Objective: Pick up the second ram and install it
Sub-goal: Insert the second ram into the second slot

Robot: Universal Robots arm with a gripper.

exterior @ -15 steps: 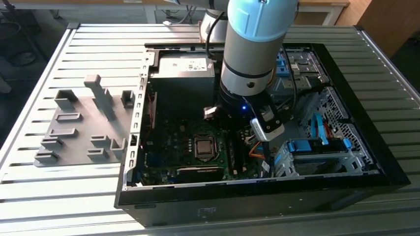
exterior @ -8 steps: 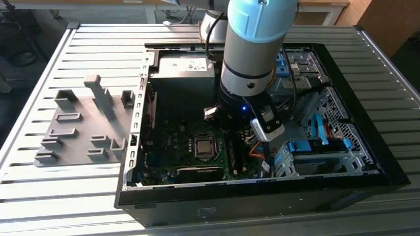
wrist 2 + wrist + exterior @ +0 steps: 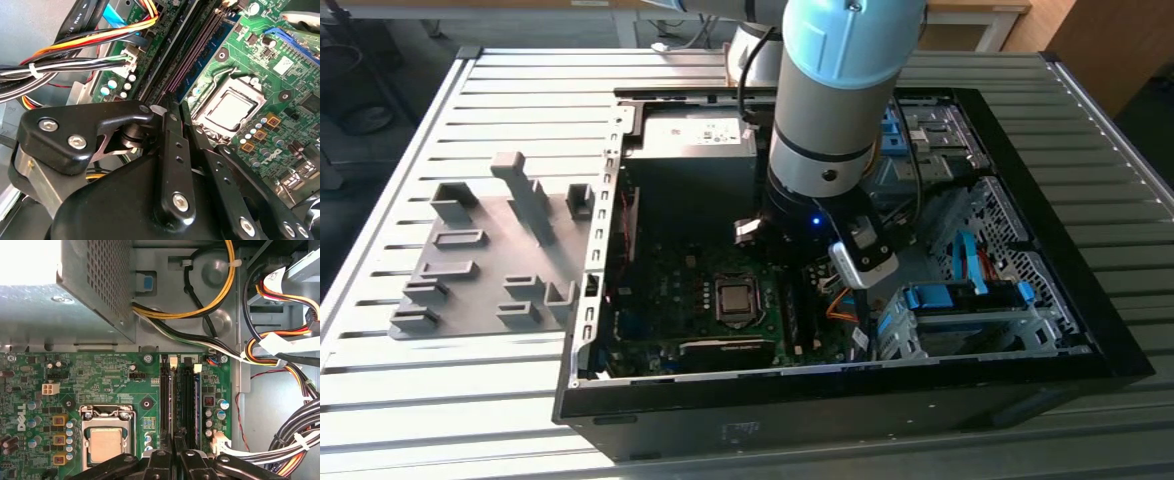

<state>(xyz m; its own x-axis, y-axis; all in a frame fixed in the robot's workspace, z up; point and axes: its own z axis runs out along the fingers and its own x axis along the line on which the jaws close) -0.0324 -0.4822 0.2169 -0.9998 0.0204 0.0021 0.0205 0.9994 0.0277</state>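
My gripper [image 3: 175, 447] sits low inside the open computer case [image 3: 1067, 360], right over the long dark memory slots [image 3: 165, 395] on the green motherboard [image 3: 100, 380], beside the processor socket [image 3: 106, 440]. My black fingers [image 3: 170, 150] are drawn together with barely a slit between them. I cannot tell whether the thin blue ram stick sits edge-on between them, or where it lies.
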